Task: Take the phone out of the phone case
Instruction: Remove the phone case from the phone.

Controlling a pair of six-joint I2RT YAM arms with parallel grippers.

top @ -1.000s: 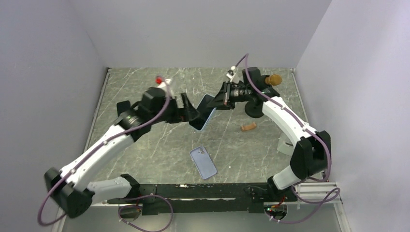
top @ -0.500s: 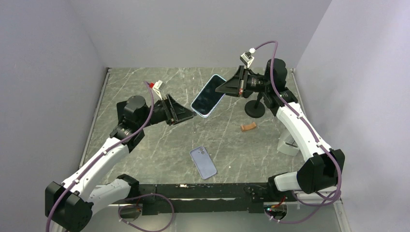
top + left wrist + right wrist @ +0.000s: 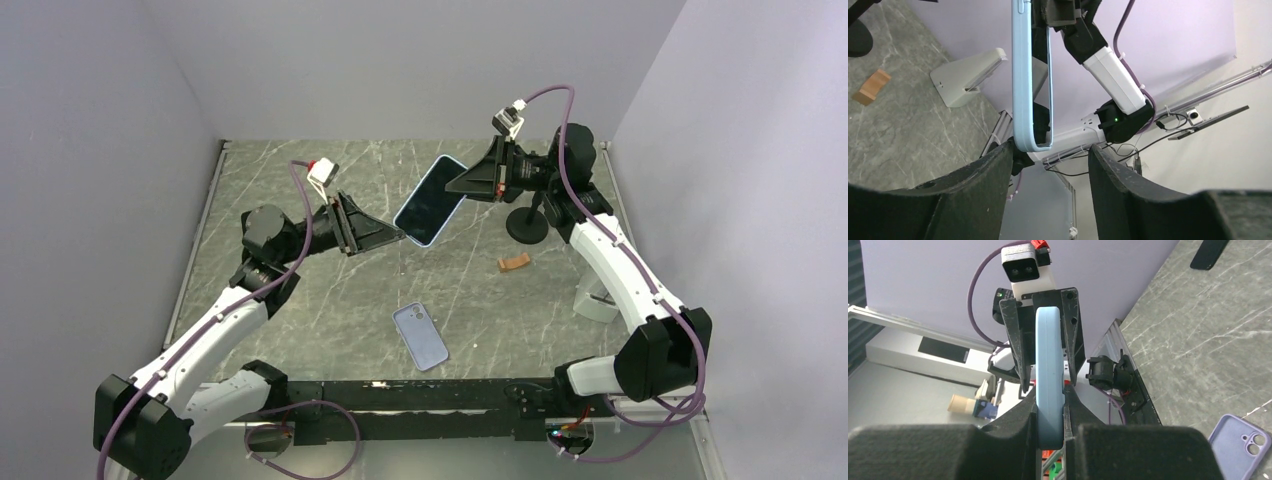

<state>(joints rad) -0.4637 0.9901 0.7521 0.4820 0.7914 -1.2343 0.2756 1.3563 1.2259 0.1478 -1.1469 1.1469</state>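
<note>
A phone in a light-blue case (image 3: 430,200) hangs in the air over the middle of the table, dark screen up. My right gripper (image 3: 457,184) is shut on its upper end; in the right wrist view the case (image 3: 1049,365) sits edge-on, clamped between the pads of this gripper (image 3: 1050,407). My left gripper (image 3: 396,236) is open at the phone's lower end. In the left wrist view the case's bottom corner (image 3: 1031,142) sits between the spread fingers of that gripper (image 3: 1050,150), close to the left finger. I cannot tell whether it touches.
A lavender phone case (image 3: 420,337) lies back-up on the table near the front, also in the right wrist view (image 3: 1240,450). A small brown piece (image 3: 514,263), a black round-based stand (image 3: 527,225) and a white stand (image 3: 597,300) are at the right.
The right gripper has lifted the phone up and to the right. The left gripper has risen, closed partway and now stands open at the phone's lower end.
</note>
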